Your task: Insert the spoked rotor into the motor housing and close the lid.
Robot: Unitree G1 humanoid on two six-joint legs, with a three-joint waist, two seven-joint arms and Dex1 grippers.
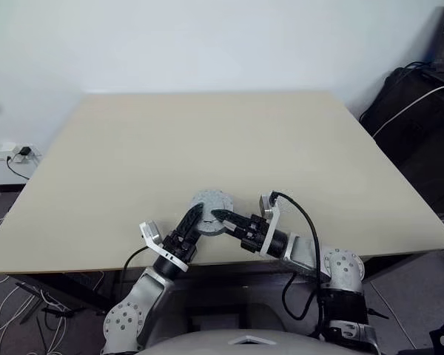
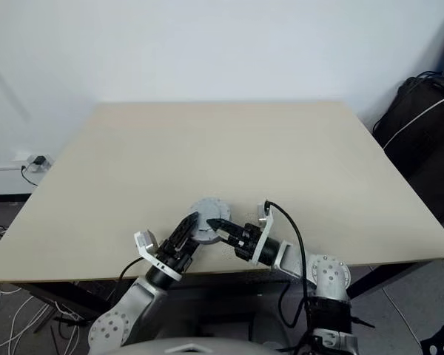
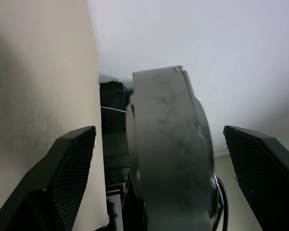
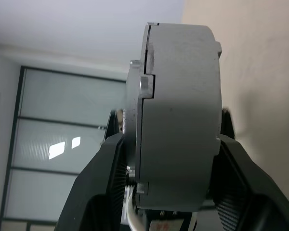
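Head pair overhead, wrist cameras close.

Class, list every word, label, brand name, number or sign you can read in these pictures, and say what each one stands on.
None can be read.
The grey round motor housing with its lid on, clamped in the right gripper, is bare: scuffs and a seam, no print.
The open left gripper, the table and the wall carry no writing.
The dark bags at the right show no readable label.
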